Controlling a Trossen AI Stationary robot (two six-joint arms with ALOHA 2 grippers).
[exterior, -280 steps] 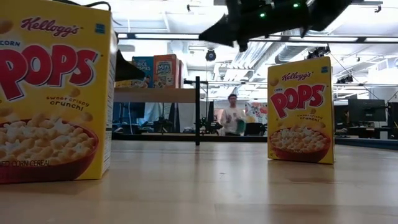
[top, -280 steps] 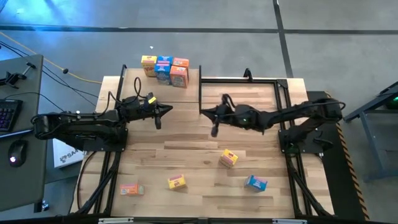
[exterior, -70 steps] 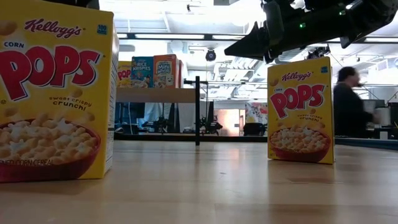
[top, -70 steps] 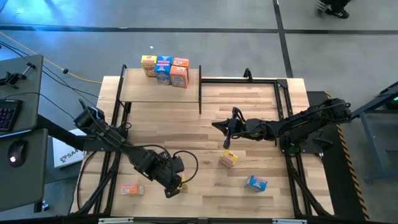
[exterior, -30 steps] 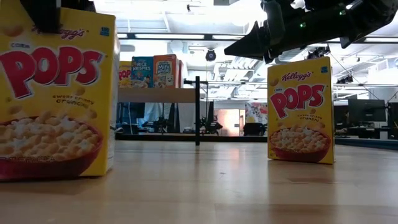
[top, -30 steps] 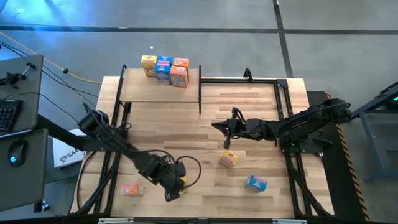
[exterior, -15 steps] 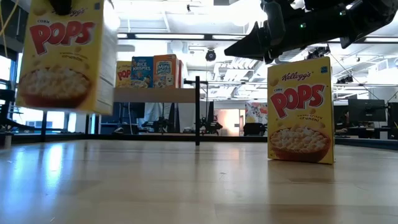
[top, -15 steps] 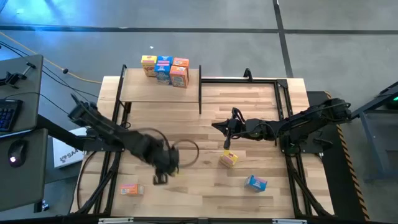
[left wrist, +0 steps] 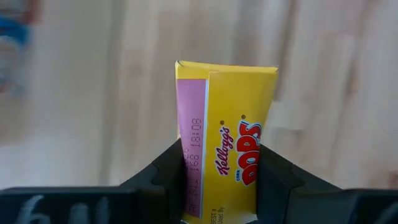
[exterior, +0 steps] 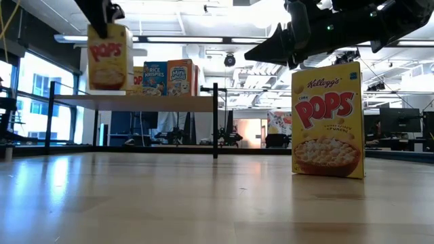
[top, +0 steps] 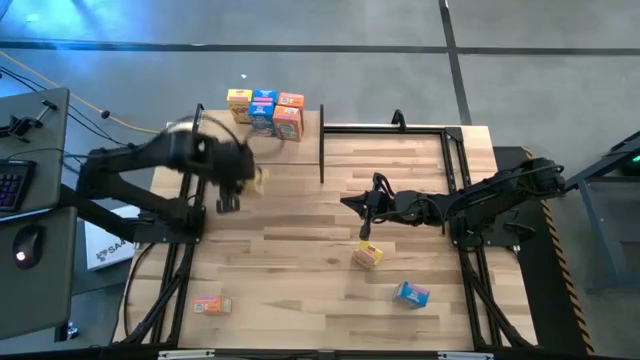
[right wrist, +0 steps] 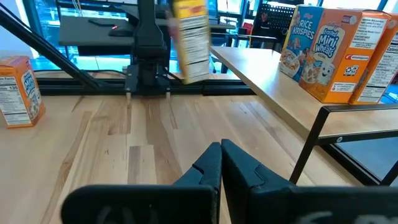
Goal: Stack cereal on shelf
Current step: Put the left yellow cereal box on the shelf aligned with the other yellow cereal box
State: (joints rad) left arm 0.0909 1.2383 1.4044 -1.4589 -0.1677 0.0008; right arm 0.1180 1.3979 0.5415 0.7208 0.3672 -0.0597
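Cereal: your left gripper (left wrist: 219, 186) pinches a yellow Pops box (left wrist: 227, 143) by its narrow sides, fingers (left wrist: 163, 180) pressed on both edges. In the low view that box (exterior: 108, 55) hangs in the air, upright, at about the height of the shelf (exterior: 146, 102) board, by its left end. From above, the left gripper (top: 232, 185) sits over the shelf's front edge (top: 258, 152), motion-blurred. Five boxes (top: 266, 111) stand grouped on the shelf's far side: yellow, blue, orange on top rows; Rice Krispies (right wrist: 298, 40) and Frosted Mini Wheats (right wrist: 348, 53) fronts readable from the right wrist. Your right gripper (top: 366, 228) has its fingers (right wrist: 239, 165) pressed together, holding nothing, hovering mid-table just above a second yellow box (top: 368, 255). That box (exterior: 328, 120) stands upright in the low view. On the table (top: 320, 310) near the front edge: a blue box (top: 411, 294) at right, an orange box (top: 208, 304) at left, well apart from each other.
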